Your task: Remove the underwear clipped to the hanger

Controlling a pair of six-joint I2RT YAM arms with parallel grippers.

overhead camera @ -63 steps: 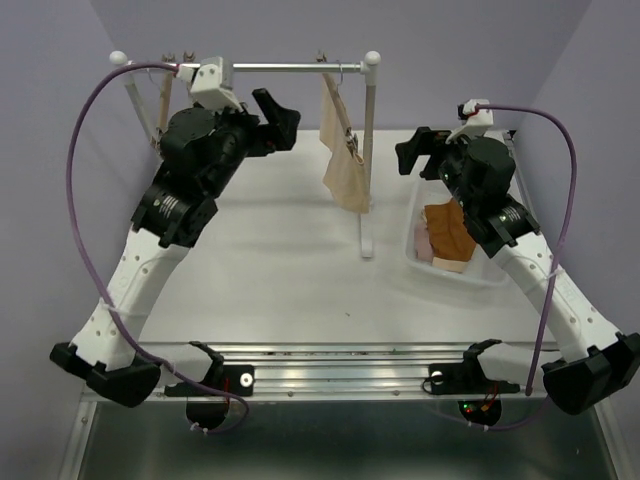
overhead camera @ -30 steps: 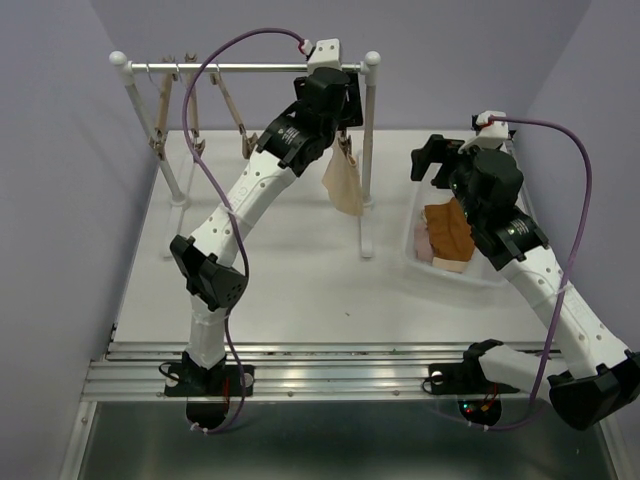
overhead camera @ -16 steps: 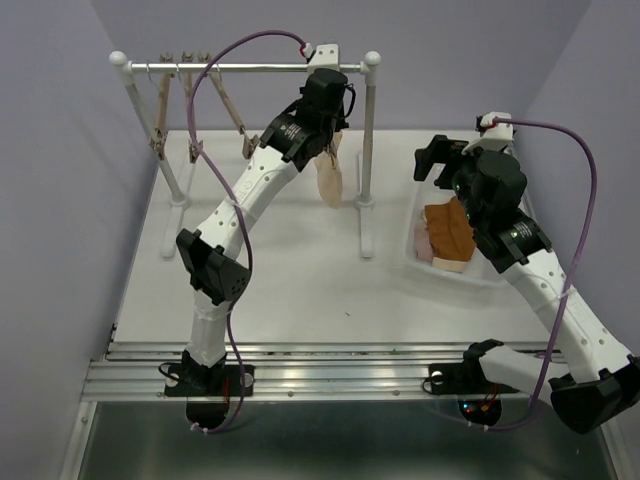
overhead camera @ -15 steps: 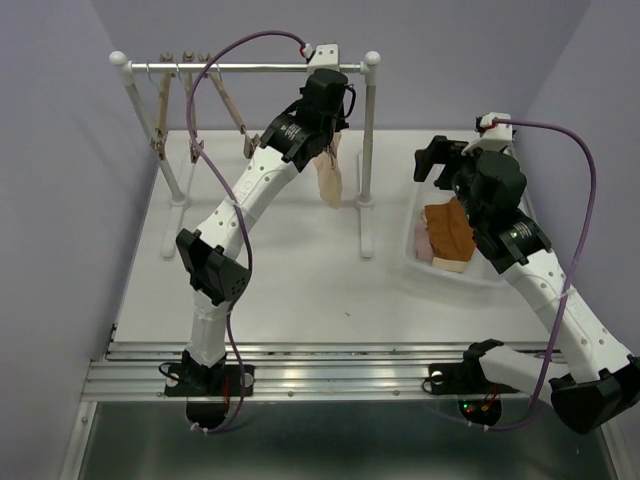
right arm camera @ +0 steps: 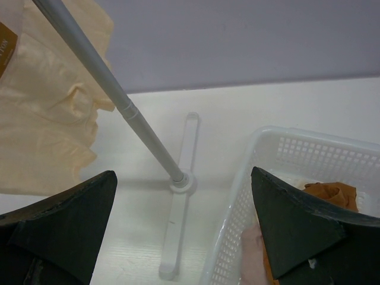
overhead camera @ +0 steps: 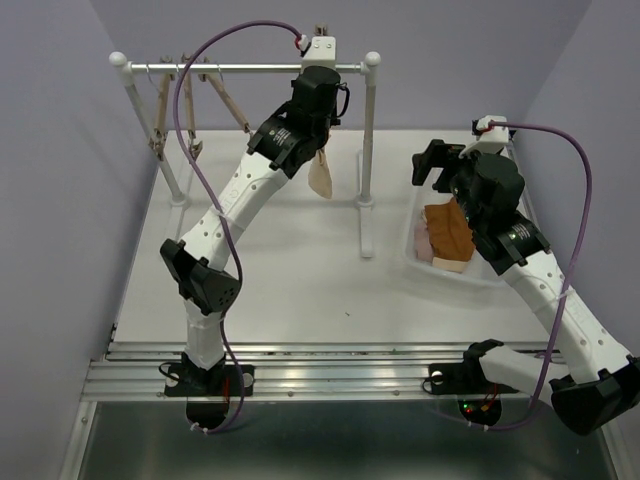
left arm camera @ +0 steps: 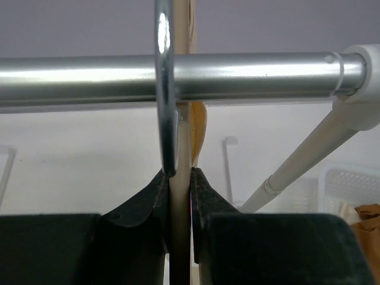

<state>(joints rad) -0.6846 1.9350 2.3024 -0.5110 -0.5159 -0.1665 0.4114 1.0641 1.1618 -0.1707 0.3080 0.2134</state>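
Left gripper (left arm camera: 180, 189) is seen at the top centre of the overhead view, raised to the rail (left arm camera: 255, 72) of the clothes rack. In the left wrist view both fingers (left arm camera: 148, 205) are pressed against the pale wooden neck of a clip hanger (left arm camera: 180, 178), with no gap left beside the wood. The hanger's metal hook (left arm camera: 164, 89) is looped over the rail directly above the fingers. The beige briefs (overhead camera: 320, 177) are noted hanging below the rail, under the left wrist; whether the clips hold them cannot be told, as the arm covers them. Empty wooden hangers (overhead camera: 162, 112) are bunched at the rail's left end. Right gripper (right arm camera: 183, 175) is held at the right of the overhead view, above the far-left corner of the white basket (overhead camera: 480, 276); its fingers are spread wide and nothing is held between them. The rust-brown briefs (overhead camera: 448, 228) and pale pink briefs (overhead camera: 424, 244) are recorded lying in the basket, touching each other, well apart from the beige pair. Rack and basket stand on the white table (overhead camera: 290, 280).
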